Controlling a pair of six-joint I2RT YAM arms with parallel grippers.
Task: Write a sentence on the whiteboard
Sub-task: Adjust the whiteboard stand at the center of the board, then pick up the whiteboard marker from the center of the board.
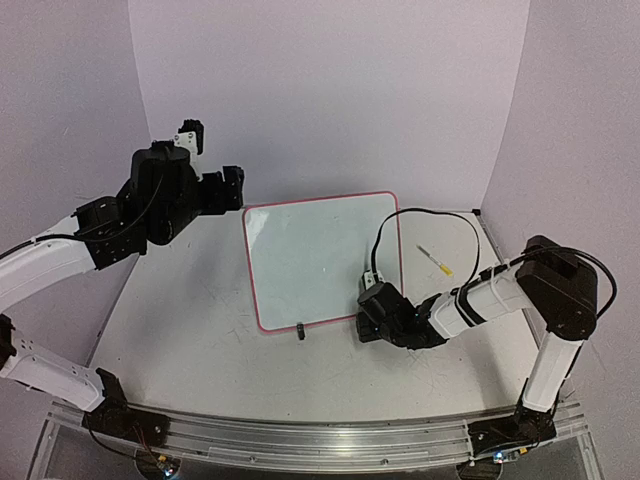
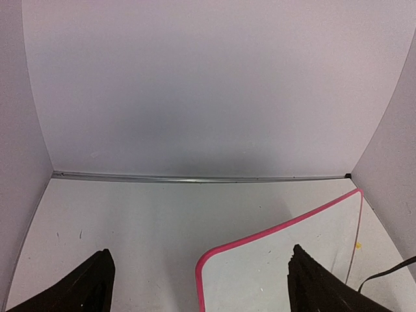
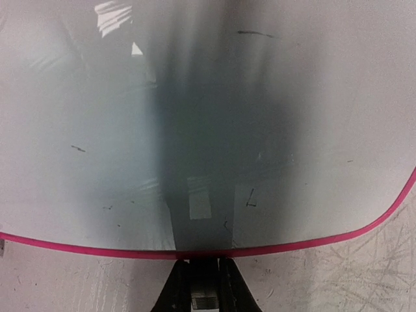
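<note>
Resting a closed claw at the whiteboard's frame

The right claw (image 3: 203, 270) has its fingers closed on a small black object, with the tips at the pink frame of the whiteboard (image 1: 320, 255), which lies flat mid-surface (image 1: 180, 340). The left claw (image 2: 200, 260) gapes wide and empty above the board's far left corner. The right wrist view shows grey scratch marks (image 3: 250, 198). The top view shows a yellow pen (image 1: 435, 262) lying right of the board.

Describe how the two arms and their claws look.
Both arms have white tubular links and bulky black joint housings, as on the left arm. A black cable loops out from the right arm. The left claw and right claw have black, tapering fingers.
</note>
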